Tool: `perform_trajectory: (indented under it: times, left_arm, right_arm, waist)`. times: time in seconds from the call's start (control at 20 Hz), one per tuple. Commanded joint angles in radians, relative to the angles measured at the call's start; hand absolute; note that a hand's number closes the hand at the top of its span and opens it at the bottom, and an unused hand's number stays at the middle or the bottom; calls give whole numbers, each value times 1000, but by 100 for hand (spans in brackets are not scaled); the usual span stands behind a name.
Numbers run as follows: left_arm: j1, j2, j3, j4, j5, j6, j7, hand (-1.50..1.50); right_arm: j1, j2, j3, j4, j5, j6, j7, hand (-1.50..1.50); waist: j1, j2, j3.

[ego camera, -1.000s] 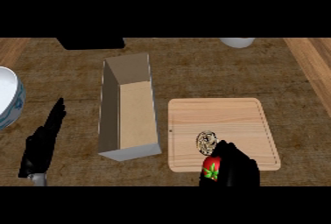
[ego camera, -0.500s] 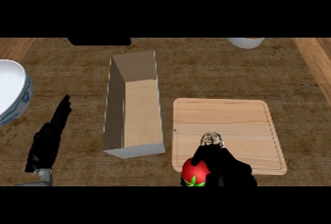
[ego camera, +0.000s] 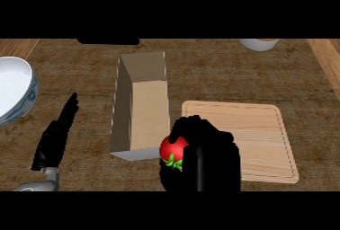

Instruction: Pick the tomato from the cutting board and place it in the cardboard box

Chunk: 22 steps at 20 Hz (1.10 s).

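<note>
Head view, and the right robot hand (ego camera: 206, 155) has the tomato (ego camera: 173, 152) grasped, fingers curled round it so only its left side and green stalk show. It hangs just right of the box (ego camera: 140, 112), at the box's near right corner, over the left edge of the board (ego camera: 256, 134), which lies right of the box. I'd say it's carried clear of the board, though this steep angle doesn't settle how high.

Left of the box, the left robot hand (ego camera: 56, 134) rests released, fingers straight, pointing away along the table (ego camera: 219, 76). Further left of the box a white bowl (ego camera: 13, 90); beyond the box, to the right, a cup (ego camera: 259, 43) at the table's far edge.

The step, as I judge it: carry the tomato over the box's right wall. To do it well, keep it above that thin wall, move left and a touch away so it sits over the open floor, not the near corner, then lower before letting go, since a tomato will roll
</note>
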State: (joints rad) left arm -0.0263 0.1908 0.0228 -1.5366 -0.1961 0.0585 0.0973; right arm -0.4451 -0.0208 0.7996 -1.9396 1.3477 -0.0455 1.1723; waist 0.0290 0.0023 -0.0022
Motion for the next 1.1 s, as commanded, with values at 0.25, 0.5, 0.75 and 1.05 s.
perform_trajectory:
  times: [0.25, 0.5, 0.75, 1.05]
  left_arm:
    - [-3, 8, 6, 22, 22, -34, -32, 0]
    - [-4, -13, -12, 19, -17, 4, -54, 0]
    - [-29, -5, -4, 15, -5, -11, -21, 0]
    - [-40, -18, -18, 15, -5, -19, 1, 0]
  right_arm:
    - [-319, 20, -193, 302, -282, -49, 178, 150]
    - [-384, 20, -215, 568, -377, -183, 131, 150]
    - [-472, 20, -288, 789, -476, -248, 50, 150]
    - [-485, 20, -254, 952, -567, -448, 2, -150]
  waist:
    - [18, 5, 0]
    - [37, 11, 0]
    - [38, 11, 1]
    - [46, 13, 2]
